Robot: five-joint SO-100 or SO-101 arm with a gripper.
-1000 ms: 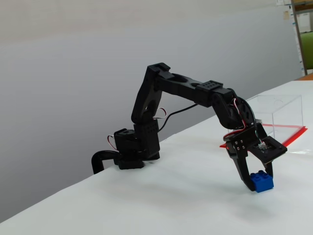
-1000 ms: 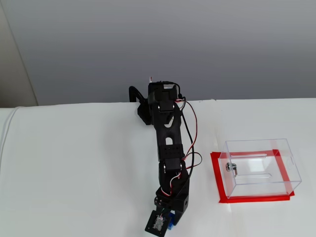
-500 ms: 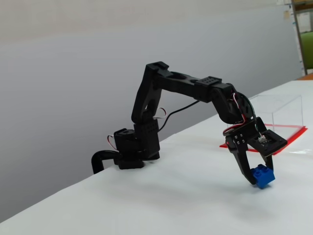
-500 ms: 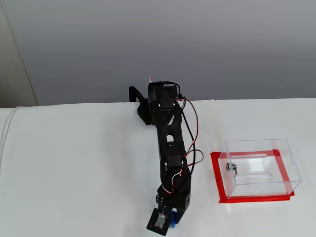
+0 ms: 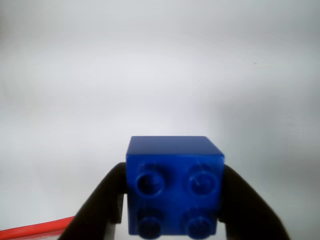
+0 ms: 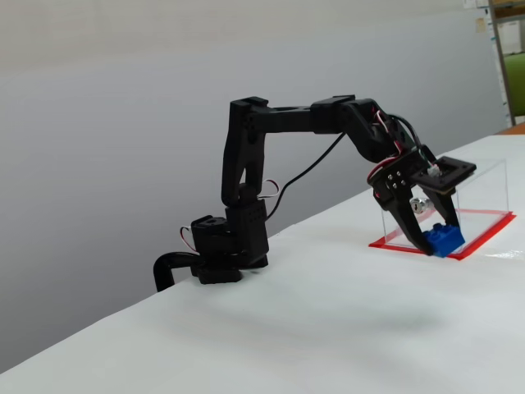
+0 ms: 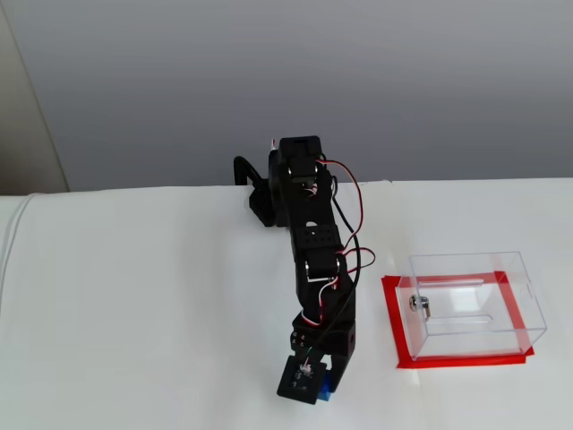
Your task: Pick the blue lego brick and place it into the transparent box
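A plain white worktop [image 7: 134, 305] runs up to a bare grey wall [image 6: 107, 123]. The black two-finger gripper [image 6: 435, 244] pinches the small bright blue studded plastic brick [image 5: 173, 185], held clear above the worktop. The clear plastic rectangular box [image 7: 474, 303] on red tape stands apart to the right in a fixed view.

gripper [image 6: 433, 243] raised higher; blue lego brick [image 6: 444, 239] lifted off table
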